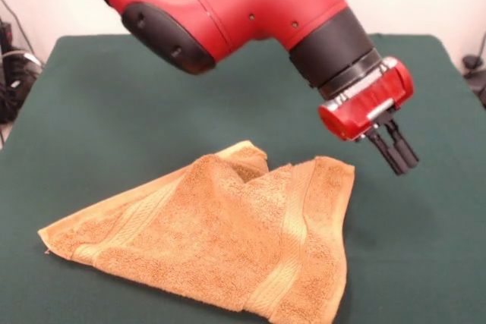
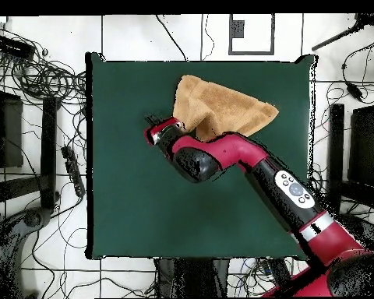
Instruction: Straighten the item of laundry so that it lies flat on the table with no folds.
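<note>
The rumpled orange-tan terry towel (image 1: 228,240) with paler woven bands lies folded on the dark green felt tabletop (image 1: 114,111), below and beside the red-and-black gripper (image 1: 396,151), which hangs empty, fingers pressed together.

In the front view you find the towel (image 1: 228,240) lying on the table (image 1: 99,111), in the near half and a little left of the middle. 1 corner of it points to the left, and another part is folded over near its far edge. The gripper (image 1: 396,149) hangs above the table just to the right of the towel's far right corner, apart from it, and the arm (image 1: 243,5) crosses above and behind the towel. In the overhead view the towel (image 2: 221,109) sits near the top edge of the table (image 2: 143,202), the gripper (image 2: 153,124) to its left.
</note>
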